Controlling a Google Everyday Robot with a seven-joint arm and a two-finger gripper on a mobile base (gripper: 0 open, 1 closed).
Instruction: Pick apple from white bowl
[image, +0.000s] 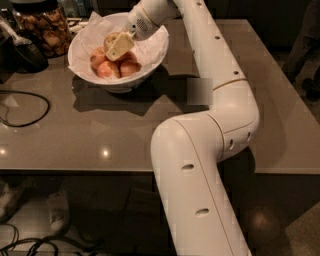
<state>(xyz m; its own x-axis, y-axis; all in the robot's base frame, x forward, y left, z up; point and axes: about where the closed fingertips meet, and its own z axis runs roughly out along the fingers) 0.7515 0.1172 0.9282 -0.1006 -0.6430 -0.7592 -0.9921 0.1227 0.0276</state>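
Observation:
The white bowl (149, 66), lined with crumpled white paper, stands at the far left of the grey table. Four small pinkish-red apples (112, 67) lie in it. The apple (108, 39), larger and yellow-green with a reddish blush, sits above them at the back of the bowl. My gripper (118, 45) reaches down into the bowl from the right. It is shut on the apple, with one pale finger (121, 46) across the apple's front. The other finger is hidden behind the apple.
A glass jar of brown snacks (42, 25) stands just left of the bowl, with a dark object (20, 52) in front of it. A black cable (30, 107) loops on the table's left. My white arm (210, 100) crosses the table's middle. The table's front edge (75, 170) is near.

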